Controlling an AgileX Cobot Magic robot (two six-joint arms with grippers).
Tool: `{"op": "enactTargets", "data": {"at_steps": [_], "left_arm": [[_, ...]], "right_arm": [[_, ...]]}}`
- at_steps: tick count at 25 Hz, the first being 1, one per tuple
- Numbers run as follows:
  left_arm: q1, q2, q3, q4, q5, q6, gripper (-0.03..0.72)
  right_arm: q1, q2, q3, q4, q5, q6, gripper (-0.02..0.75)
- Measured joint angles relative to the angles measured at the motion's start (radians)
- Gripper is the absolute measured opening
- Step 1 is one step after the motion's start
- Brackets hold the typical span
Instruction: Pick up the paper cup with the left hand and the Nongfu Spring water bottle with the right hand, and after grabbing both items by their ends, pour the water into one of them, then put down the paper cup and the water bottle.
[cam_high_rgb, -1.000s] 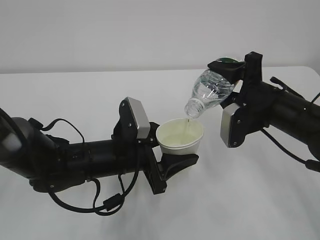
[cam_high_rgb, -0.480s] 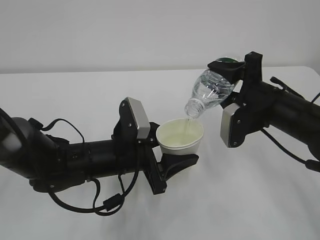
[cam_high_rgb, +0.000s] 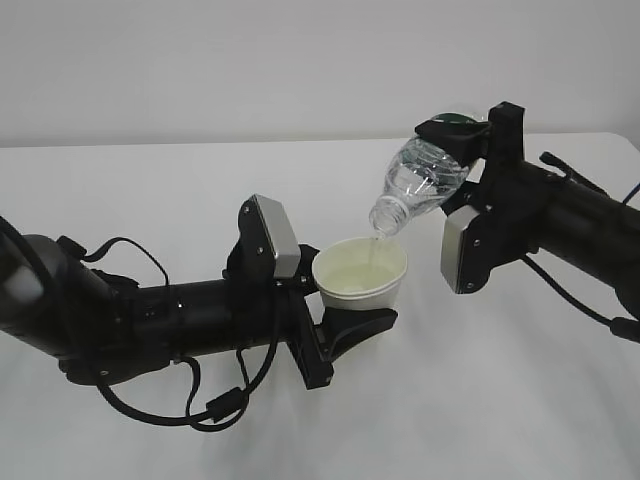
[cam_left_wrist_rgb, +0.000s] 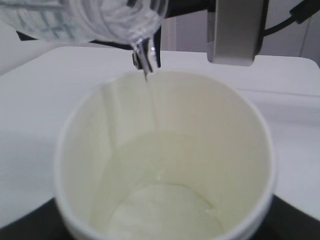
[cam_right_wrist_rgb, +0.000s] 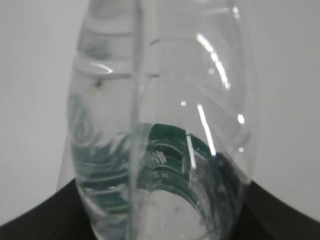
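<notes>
The white paper cup (cam_high_rgb: 360, 272) is held upright above the table, and my left gripper (cam_high_rgb: 345, 318) is shut on its lower part. The Nongfu Spring water bottle (cam_high_rgb: 420, 180) is tilted with its neck down over the cup's rim, and my right gripper (cam_high_rgb: 462, 148) is shut on its base end. A thin stream of water (cam_high_rgb: 375, 245) runs from the neck into the cup. The left wrist view looks into the cup (cam_left_wrist_rgb: 165, 150), with water (cam_left_wrist_rgb: 165, 210) pooled at the bottom and the bottle's neck (cam_left_wrist_rgb: 142, 35) above. In the right wrist view the bottle (cam_right_wrist_rgb: 165, 125) fills the picture.
The white table (cam_high_rgb: 500, 400) spreads under both arms. A loose black cable (cam_high_rgb: 215, 405) hangs from the left arm near the table's front. The right arm's silver camera housing (cam_high_rgb: 460, 250) sits just right of the cup.
</notes>
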Motion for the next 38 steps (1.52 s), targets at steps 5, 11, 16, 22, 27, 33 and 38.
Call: {"op": "enactTargets", "data": {"at_steps": [5,11,16,22,27,33,38], "left_arm": [[0.000,0.002,0.000,0.000,0.000,0.000,0.463],[0.000,0.002,0.000,0.001,0.000,0.000,0.463],[0.000,0.002,0.000,0.002,0.000,0.000,0.463],[0.000,0.002,0.000,0.002,0.000,0.000,0.463],[0.000,0.002,0.000,0.002,0.000,0.000,0.463],[0.000,0.002,0.000,0.002,0.002,0.000,0.463],[0.000,0.002,0.000,0.003,0.002,0.000,0.462]], "right_arm": [[0.000,0.000,-0.006,0.000,-0.001,-0.003,0.449],[0.000,0.000,-0.007,0.000,-0.001,-0.005,0.449],[0.000,0.000,-0.015,0.000,-0.001,-0.006,0.449],[0.000,0.000,-0.017,0.000,-0.001,-0.006,0.449],[0.000,0.000,-0.017,0.000,-0.001,-0.006,0.449],[0.000,0.000,-0.017,0.000,-0.001,-0.006,0.449],[0.000,0.000,-0.017,-0.002,-0.001,-0.006,0.448]]}}
